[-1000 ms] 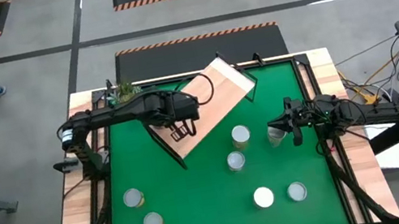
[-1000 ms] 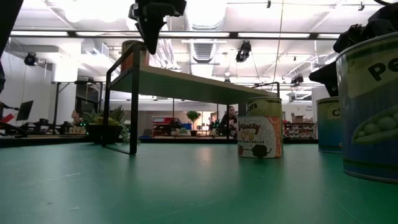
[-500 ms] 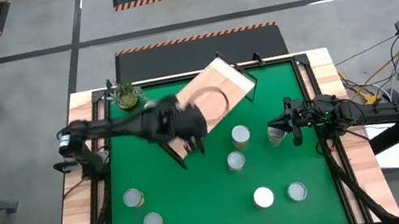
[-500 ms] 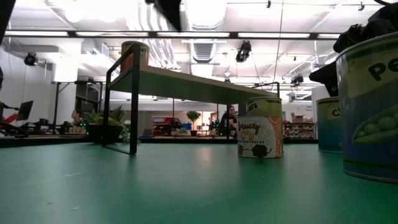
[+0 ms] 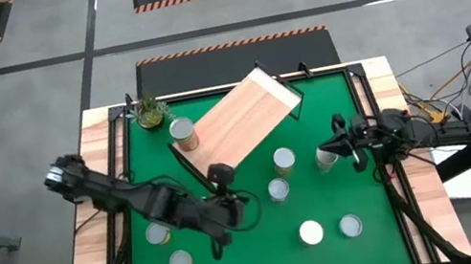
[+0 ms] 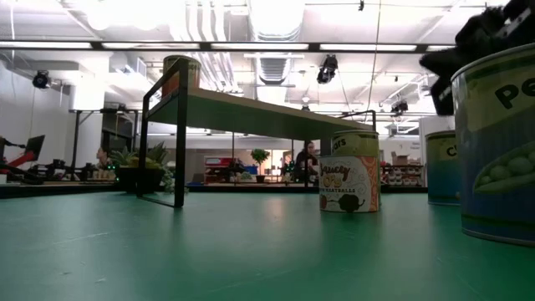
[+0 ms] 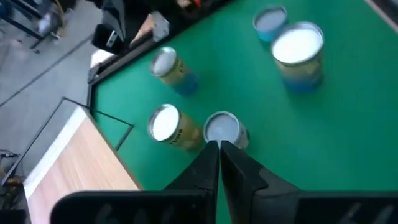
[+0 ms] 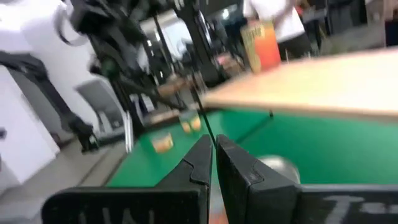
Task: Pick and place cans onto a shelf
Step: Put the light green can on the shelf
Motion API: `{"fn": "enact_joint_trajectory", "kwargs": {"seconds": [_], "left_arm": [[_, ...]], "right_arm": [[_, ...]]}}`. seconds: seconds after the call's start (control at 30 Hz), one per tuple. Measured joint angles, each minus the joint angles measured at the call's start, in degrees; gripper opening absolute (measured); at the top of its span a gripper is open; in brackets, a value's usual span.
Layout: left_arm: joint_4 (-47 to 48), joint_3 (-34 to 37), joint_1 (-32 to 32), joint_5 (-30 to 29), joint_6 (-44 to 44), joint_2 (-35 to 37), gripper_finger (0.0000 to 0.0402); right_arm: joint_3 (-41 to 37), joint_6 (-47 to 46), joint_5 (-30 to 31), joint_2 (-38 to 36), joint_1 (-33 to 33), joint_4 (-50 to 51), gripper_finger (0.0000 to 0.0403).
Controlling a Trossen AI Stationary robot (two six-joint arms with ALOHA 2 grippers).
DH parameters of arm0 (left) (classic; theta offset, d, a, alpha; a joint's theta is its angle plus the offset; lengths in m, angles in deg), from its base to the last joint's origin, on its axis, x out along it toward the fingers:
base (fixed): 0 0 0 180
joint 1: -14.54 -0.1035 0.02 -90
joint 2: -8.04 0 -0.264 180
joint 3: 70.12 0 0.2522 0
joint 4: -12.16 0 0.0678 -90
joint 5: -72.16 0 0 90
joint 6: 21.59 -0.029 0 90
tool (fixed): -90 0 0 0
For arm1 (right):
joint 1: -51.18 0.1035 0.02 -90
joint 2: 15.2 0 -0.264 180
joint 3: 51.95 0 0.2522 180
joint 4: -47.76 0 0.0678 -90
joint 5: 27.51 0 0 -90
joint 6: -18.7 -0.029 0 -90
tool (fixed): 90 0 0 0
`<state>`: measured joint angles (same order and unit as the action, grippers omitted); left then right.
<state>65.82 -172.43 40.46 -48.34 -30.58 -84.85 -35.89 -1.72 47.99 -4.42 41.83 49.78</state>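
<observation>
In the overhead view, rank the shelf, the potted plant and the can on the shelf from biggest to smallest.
1. shelf
2. and 3. potted plant and can on the shelf: they look alike in size, so no ranking.

Readable text, low view only: nearest can [image 6: 495, 150] at the right edge shows big dark letters "Pe", cut off by the frame. Middle can [image 6: 349, 172] has a label line that looks like "MEATBALLS", with larger "Saucy" above it. Can behind [image 6: 440, 167] shows a "C".

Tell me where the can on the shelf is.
In the high view, the can stands at the left end of the wooden shelf, beside the potted plant at the table's far left corner.
</observation>
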Motion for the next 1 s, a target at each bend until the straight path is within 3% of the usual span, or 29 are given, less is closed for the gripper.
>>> {"fn": "enact_joint_trajectory", "kwargs": {"seconds": [0.17, 0.27, 0.4, 0.53, 0.73, 1.0], "left_arm": [[-16.12, 15.43, -0.84, -0.65, -1.89, 10.79, 0.0000], [-28.44, 23.41, -1.05, -4.80, -5.79, 16.90, 0.0000], [-46.08, 32.66, -1.18, -10.41, -13.74, 24.27, 0.0000], [-58.10, 40.54, -1.18, -13.81, -15.40, 30.43, 0.0000], [-62.56, 50.11, -1.18, -14.13, -10.29, 37.35, 0.0000], [-63.81, 51.18, -1.16, -14.05, -6.87, 42.92, 0.0000]], "right_arm": [[0.02, -0.06, 4.06, 1.52, -0.02, -4.87, 0.0013], [0.23, -0.08, 7.19, 3.17, -0.02, -6.44, 0.0013], [3.57, 0.46, 10.76, 6.87, -0.02, -4.38, 0.0013], [9.14, 0.47, 12.86, 11.61, -0.02, 1.63, 0.0013], [20.38, 0.45, 13.04, 19.41, 0.00, 16.03, 0.0013], [33.97, 2.01, 13.05, 28.39, 0.98, 35.77, 0.0013]]}}
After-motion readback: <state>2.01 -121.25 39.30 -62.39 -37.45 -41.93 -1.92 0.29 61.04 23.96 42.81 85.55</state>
